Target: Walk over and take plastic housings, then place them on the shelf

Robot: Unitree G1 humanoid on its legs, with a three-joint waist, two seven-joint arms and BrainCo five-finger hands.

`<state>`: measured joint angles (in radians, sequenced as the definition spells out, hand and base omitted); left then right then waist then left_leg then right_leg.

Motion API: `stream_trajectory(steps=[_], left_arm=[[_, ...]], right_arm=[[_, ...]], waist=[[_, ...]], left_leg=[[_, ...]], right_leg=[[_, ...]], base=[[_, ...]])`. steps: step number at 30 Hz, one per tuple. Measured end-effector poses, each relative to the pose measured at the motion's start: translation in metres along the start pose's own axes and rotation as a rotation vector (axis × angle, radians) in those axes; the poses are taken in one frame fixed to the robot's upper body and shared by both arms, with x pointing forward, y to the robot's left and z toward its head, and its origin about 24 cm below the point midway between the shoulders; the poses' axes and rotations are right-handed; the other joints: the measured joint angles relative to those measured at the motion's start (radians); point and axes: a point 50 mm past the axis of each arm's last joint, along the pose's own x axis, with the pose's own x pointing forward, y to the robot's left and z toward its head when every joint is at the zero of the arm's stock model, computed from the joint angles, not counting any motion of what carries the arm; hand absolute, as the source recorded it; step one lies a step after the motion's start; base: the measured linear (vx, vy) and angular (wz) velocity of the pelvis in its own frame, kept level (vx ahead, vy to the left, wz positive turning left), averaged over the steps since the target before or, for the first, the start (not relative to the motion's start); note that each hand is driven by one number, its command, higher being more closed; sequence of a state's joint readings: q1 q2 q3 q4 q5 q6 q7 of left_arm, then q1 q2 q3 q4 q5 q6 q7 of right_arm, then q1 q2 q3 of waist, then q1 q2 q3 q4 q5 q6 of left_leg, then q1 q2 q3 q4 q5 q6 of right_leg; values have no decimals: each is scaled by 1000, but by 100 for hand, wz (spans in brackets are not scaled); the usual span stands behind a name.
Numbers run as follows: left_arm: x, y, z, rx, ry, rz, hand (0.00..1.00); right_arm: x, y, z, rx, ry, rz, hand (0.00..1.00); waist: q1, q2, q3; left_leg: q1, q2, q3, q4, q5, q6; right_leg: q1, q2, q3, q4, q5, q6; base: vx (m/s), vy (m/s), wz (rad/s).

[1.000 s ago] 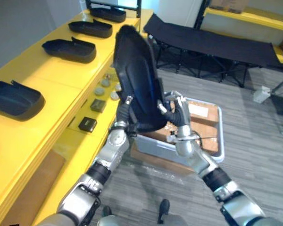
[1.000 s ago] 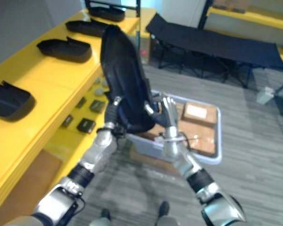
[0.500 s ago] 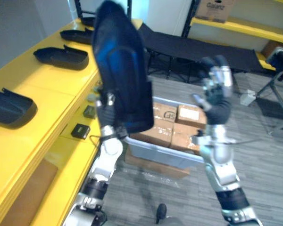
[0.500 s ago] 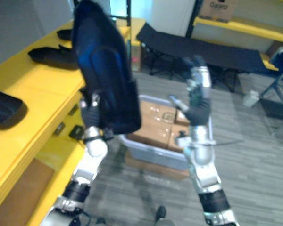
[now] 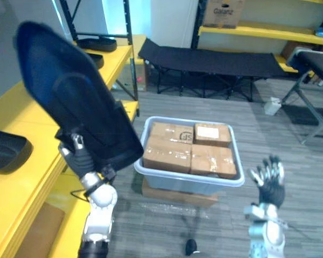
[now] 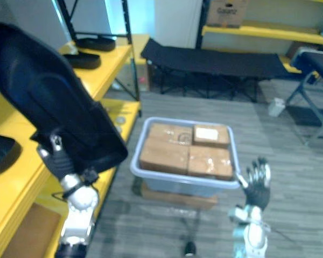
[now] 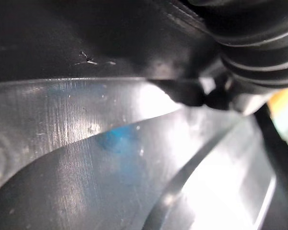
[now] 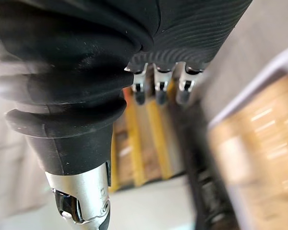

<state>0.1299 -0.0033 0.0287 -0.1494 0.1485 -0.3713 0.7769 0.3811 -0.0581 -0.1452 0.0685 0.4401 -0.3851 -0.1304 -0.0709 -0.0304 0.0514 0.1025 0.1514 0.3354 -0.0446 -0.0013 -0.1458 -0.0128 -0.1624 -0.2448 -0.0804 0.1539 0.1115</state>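
Note:
A large black plastic housing [image 5: 70,102] stands tilted in the air over the edge of the yellow shelf [image 5: 5,115]. My left hand [image 5: 82,160] is shut on its lower edge, and the housing's glossy inside [image 7: 110,167] shows right past that hand in the left wrist view. My right hand [image 5: 269,183] hangs low at the right, open with its fingers [image 8: 156,88] straight and spread, holding nothing. Another black housing [image 5: 5,150] lies on the shelf top near me, and more housings [image 5: 97,44] lie further along.
A grey bin [image 5: 188,184] with several cardboard boxes sits on the floor just right of the shelf. Behind it stand a black folding cot [image 5: 215,56] and a yellow rack [image 5: 258,32] with a carton [image 5: 222,11]. Grey plank floor lies open at the right.
My right hand has let go of the housing, risen, then dropped low to the right. My left hand alone has swung the housing left towards the shelf. The camera has moved.

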Motion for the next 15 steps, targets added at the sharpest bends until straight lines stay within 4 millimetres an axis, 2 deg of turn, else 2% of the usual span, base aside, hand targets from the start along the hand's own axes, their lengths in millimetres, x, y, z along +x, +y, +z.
stream_trajectory(steps=[4,7,9,10,11,13,14,15], left_arm=[[0,18,1,10,14,50,100],[8,35,16,16,-56,123,100],[14,53,32,27,-133,197,100],[16,58,35,38,-150,216,100],[18,68,40,61,-175,252,100],[17,88,43,123,-190,313,100],[17,91,43,133,-189,321,100],[15,100,42,155,-179,352,100]], right_arm=[[5,14,1,21,-13,71,0],[11,43,0,53,-16,185,0],[19,76,-2,83,-18,307,0],[21,86,-2,87,-20,343,0],[25,106,-3,94,-18,414,0],[26,139,-6,73,-8,546,0],[25,143,-6,73,-7,561,0],[23,155,-6,73,-6,613,0]], waist=[[9,1,-1],[40,1,-1],[86,3,-1],[96,4,-1],[119,6,-1],[179,6,0],[185,6,0],[207,5,2]], left_leg=[[-2,1,-35,2,-1,1],[-25,-1,-94,6,-3,3],[-56,-3,-153,19,2,6],[-63,-3,-170,20,5,3],[-71,-4,-206,21,10,1],[-74,-8,-269,26,10,1],[-77,-9,-279,30,10,1],[-94,-14,-316,55,3,2]], right_leg=[[24,-3,-36,0,-12,-1],[45,-11,-96,0,-28,4],[60,-15,-152,0,-30,5],[67,-15,-171,0,-30,7],[85,-14,-204,0,-32,8],[124,-13,-266,0,-49,17],[132,-13,-278,0,-52,17],[154,-13,-317,0,-59,19]], base=[[-8,-2,24],[-13,6,58],[19,-1,69],[38,-8,77],[48,-12,80],[63,-14,81],[52,-14,78],[38,-16,92]])
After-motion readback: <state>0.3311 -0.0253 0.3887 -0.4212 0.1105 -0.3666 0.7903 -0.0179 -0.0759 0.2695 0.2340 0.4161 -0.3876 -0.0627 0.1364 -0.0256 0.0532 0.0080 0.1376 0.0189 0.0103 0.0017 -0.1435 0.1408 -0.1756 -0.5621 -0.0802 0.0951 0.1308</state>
